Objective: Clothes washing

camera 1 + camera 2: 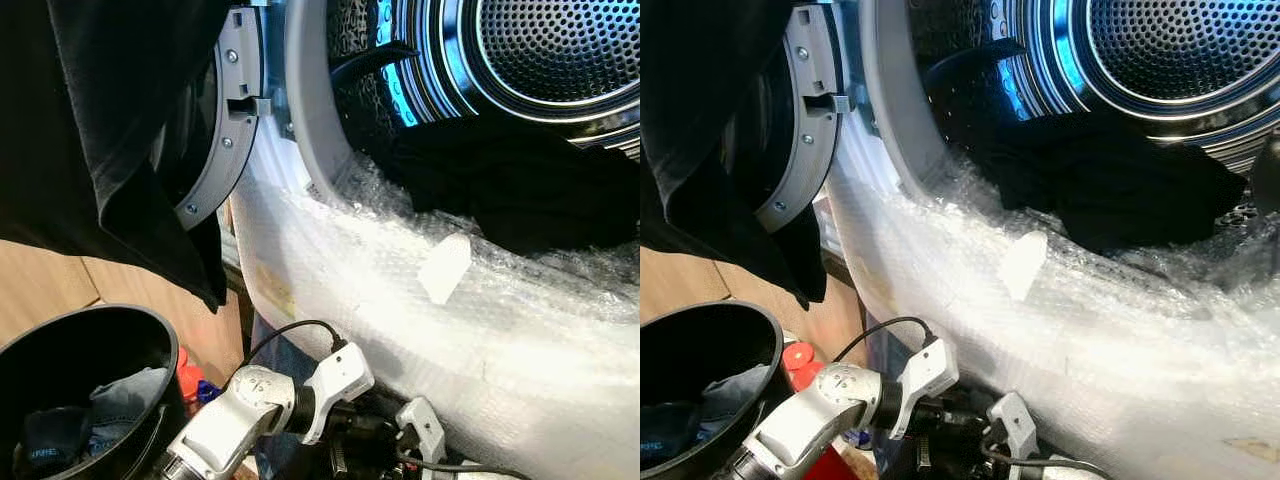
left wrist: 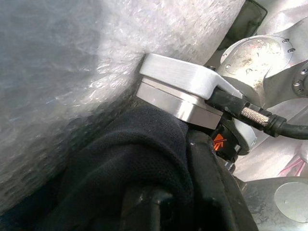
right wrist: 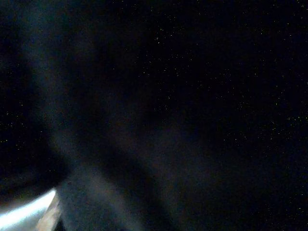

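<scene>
Nearest, the left arm [image 1: 250, 410] reached low beside a black bucket [image 1: 60, 350] holding blue denim [image 1: 125, 395]. In the left wrist view, black cloth [image 2: 139, 163] covered the left hand; whether it was clenched could not be told. Bubble wrap [image 1: 420, 300] sheathed the washing machine's front. Beyond, a dark garment [image 1: 510, 180] lay across the drum mouth, its length running sideways. The perforated drum [image 1: 550, 45] glowed blue. The right wrist view was nearly black.

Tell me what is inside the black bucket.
In the black bucket, blue denim clothing and a dark garment lie at the bottom. Anything beneath them is covered.
</scene>
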